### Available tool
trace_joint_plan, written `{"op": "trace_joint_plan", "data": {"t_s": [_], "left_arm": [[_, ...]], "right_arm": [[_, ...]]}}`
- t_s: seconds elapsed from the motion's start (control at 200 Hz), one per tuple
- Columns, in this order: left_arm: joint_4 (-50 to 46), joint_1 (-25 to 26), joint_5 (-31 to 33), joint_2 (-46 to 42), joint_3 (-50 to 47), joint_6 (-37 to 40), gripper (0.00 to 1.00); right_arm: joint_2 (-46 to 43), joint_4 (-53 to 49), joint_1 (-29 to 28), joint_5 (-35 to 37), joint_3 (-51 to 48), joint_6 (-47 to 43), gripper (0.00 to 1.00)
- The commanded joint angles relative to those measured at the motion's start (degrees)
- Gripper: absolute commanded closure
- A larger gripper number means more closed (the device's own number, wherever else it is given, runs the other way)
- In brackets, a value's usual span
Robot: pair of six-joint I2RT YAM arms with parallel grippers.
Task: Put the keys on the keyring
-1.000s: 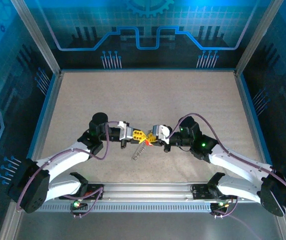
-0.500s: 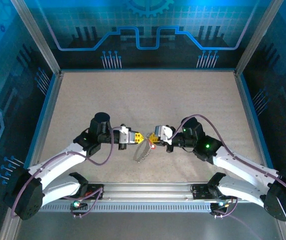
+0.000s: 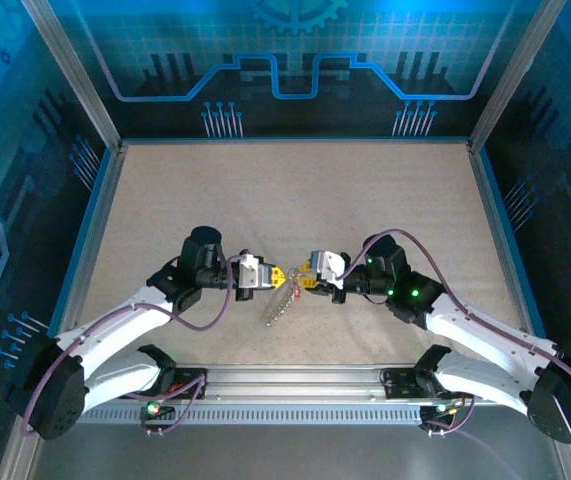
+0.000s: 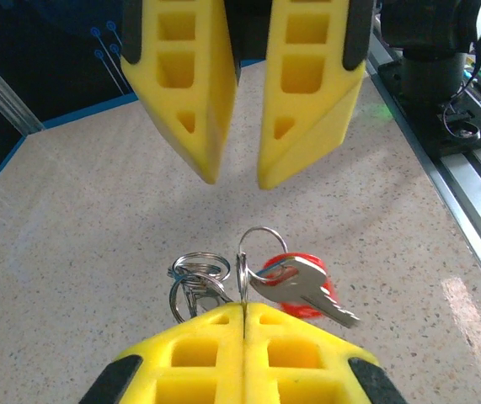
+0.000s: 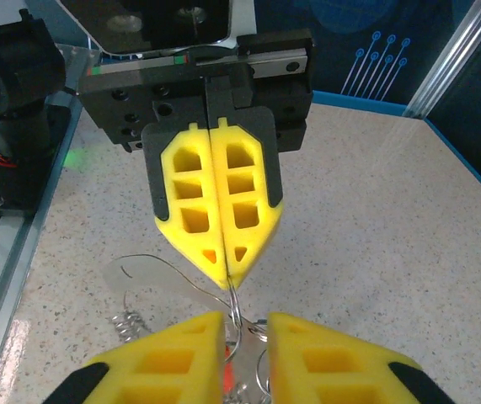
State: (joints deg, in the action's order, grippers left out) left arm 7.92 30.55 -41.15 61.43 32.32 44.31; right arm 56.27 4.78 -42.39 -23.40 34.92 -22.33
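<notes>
The keyring (image 4: 259,242) is pinched in the closed left hand (image 4: 244,313). The right hand (image 4: 238,178) is newly parted, empty; one key (image 4: 303,286) is left threaded.

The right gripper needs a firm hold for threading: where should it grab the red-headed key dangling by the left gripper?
Probably the silvery blade of the key, whose tip juts free to one side of the shut left gripper pinching the keyring. The open right gripper faces it head-on, so come straight in and pinch across the blade's flat faces, clear of the ring.
</notes>
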Motion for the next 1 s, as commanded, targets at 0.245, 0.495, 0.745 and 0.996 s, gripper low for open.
{"op": "trace_joint_plan", "data": {"t_s": [0.245,0.495,0.745,0.996], "left_arm": [[3.0,0.6,-2.5,-0.8,-0.1,0.1,1.00],[2.9,0.9,-3.0,-0.6,-0.1,0.2,1.00],[2.7,1.2,-3.4,-0.3,0.0,0.3,1.00],[2.0,1.3,-3.6,-0.1,0.2,0.6,1.00]], "right_arm": [[3.7,-1.0,0.3,-2.6,2.7,1.2,0.71],[6.9,-1.7,0.0,-2.1,4.5,2.3,0.71],[9.3,-1.0,-0.6,-1.5,4.7,2.1,0.73],[9.0,0.0,-0.6,-1.2,3.5,1.8,0.93]]}}
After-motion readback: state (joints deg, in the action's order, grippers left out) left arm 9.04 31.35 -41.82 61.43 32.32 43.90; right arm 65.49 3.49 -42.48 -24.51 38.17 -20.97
